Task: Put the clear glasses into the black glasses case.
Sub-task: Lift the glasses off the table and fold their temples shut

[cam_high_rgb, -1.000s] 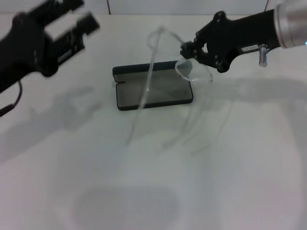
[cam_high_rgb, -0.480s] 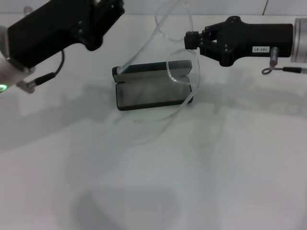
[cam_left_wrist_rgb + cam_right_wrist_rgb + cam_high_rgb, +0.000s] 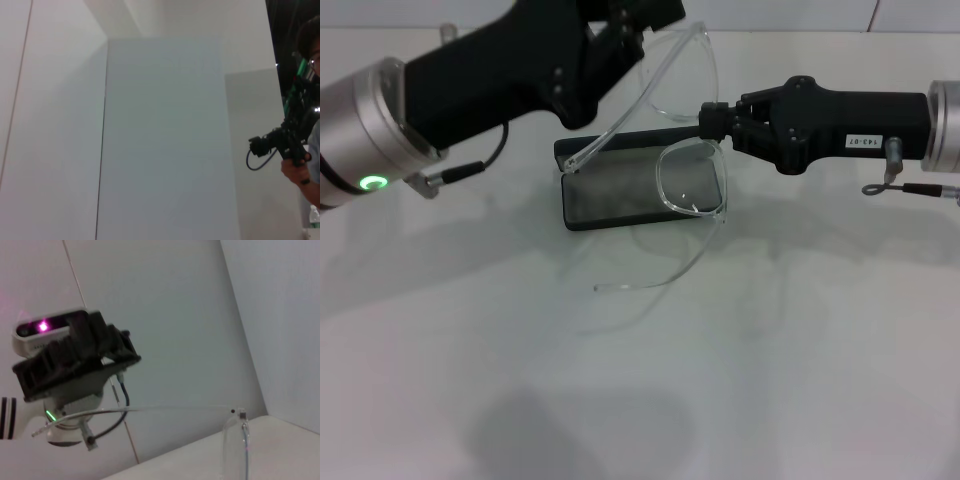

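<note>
My right gripper (image 3: 705, 120) reaches in from the right side, just above the far right corner of the black glasses case (image 3: 640, 190). Its fingers pinch the clear glasses (image 3: 690, 180) at the middle, between the two lenses. The glasses are up in the air over the case. One lens hangs down in front of the case's right end. The other lens sticks up behind it, toward the back of the table (image 3: 720, 360).

One thin arm of the glasses curves down and forward past the case, and its tip is well above the white table. The other thin arm runs forward and to the left, over the case.

My left gripper is above the far left part of the case, right by that thin arm. Its fingers are nearly closed.

The case lies open on the table with its grey inside showing. Its lid is folded back behind it.

In my right wrist view, one lens (image 3: 235, 450) and a thin arm show close up.
</note>
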